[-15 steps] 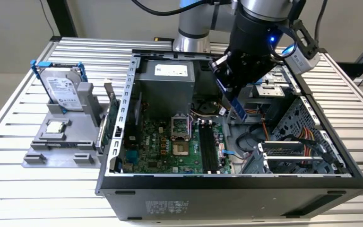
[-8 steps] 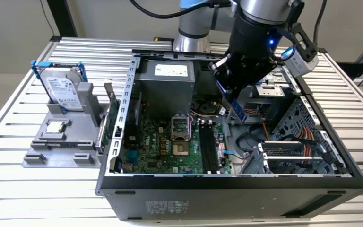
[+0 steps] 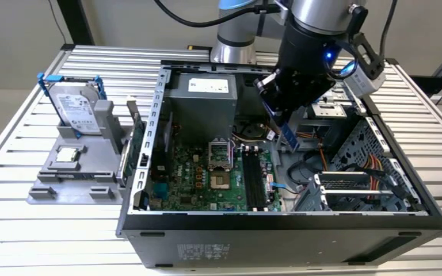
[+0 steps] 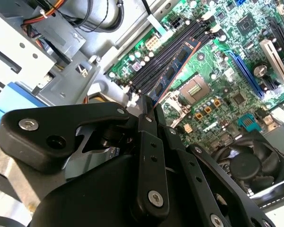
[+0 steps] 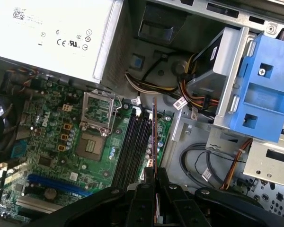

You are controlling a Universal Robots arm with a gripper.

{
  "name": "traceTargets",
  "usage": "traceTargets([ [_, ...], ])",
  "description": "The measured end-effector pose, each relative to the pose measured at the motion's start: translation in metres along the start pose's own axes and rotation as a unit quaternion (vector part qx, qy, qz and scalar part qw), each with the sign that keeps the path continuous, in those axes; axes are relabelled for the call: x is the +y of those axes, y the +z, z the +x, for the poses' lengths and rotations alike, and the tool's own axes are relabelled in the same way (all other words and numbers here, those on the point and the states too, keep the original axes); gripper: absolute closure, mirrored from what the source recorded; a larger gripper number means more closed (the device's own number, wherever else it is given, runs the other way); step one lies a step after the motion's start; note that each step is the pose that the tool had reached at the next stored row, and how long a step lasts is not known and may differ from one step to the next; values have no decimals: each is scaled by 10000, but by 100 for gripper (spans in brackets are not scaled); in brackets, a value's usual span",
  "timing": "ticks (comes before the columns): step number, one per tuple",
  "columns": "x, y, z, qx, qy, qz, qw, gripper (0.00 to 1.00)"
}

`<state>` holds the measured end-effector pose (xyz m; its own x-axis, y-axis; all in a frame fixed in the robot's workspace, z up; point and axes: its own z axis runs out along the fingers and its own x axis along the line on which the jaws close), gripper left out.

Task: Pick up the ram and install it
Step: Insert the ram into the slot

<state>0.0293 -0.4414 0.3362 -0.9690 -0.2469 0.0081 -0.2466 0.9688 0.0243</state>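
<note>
The gripper (image 4: pixel 149 108) has its black fingers (image 4: pixel 148 137) closed flat on one end of the ram (image 4: pixel 175 68), with no gap between pads and board in either wrist view. The stick juts out from the fingertips, away from the wrist. In the first wrist view the gripper (image 5: pixel 154 176) shows the ram (image 5: pixel 154 132) edge-on, a thin dark line with a reddish rim. In the second wrist view its face shows: a narrow board with dark chips in a row and a bluish sheen.

In the exterior view the gripper (image 3: pixel 281 127) hangs inside the open computer case (image 3: pixel 282 230), towards the exterior view's right. The ram (image 3: pixel 290 140) points down below it, to the right of the memory slots (image 3: pixel 253 178). Those long black slots (image 5: pixel 132 146) lie side by side on the green motherboard (image 5: pixel 52 142), and the stick is held at an angle to them, over none of them.

Beyond it sit the grey power supply (image 3: pixel 198 92) at the far side of the case and a blue drive bracket (image 5: pixel 265 94). Outside the case, on the exterior view's left, a grey holder (image 3: pixel 60 184) on the table (image 3: pixel 21 230) carries a hard drive (image 3: pixel 75 109) and a small square chip (image 3: pixel 67 154).
</note>
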Motion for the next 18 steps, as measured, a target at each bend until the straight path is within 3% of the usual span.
traceTargets([
  [18,-3,131,-1,-1,33,0,10000,100],
])
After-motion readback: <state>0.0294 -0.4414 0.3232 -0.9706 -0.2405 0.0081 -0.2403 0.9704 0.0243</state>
